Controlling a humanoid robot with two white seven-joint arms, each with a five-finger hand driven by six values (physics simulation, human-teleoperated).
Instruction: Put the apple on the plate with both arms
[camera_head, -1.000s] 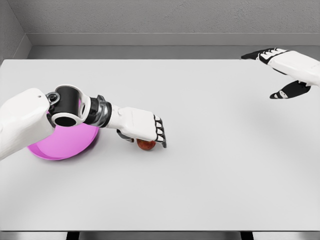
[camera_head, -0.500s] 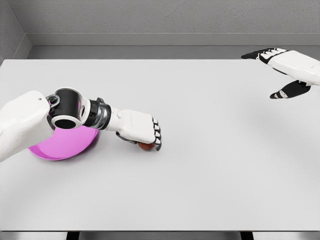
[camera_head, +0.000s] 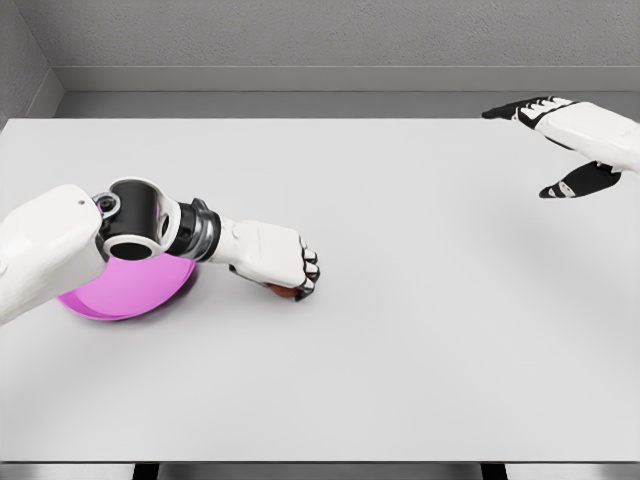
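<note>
White humanoid arms with black joints and five-finger hands

The left arm (camera_head: 45, 245) wears a smooth, rounded white shell that ends in a glossy black cylindrical joint (camera_head: 135, 220) with a white ring around its open dark end; beyond it sits a ribbed metallic-grey and black wrist collar (camera_head: 197, 231). The left hand (camera_head: 272, 258) has a boxy white back, and its fingers (camera_head: 308, 270) are white segments divided by black knuckle bands. The right hand (camera_head: 568, 135) shows the same white casing across its back, with black finger segments (camera_head: 515, 109) edged in white and a black thumb (camera_head: 580, 181) broken by white. No cables, screws or printed markings can be made out.
</note>
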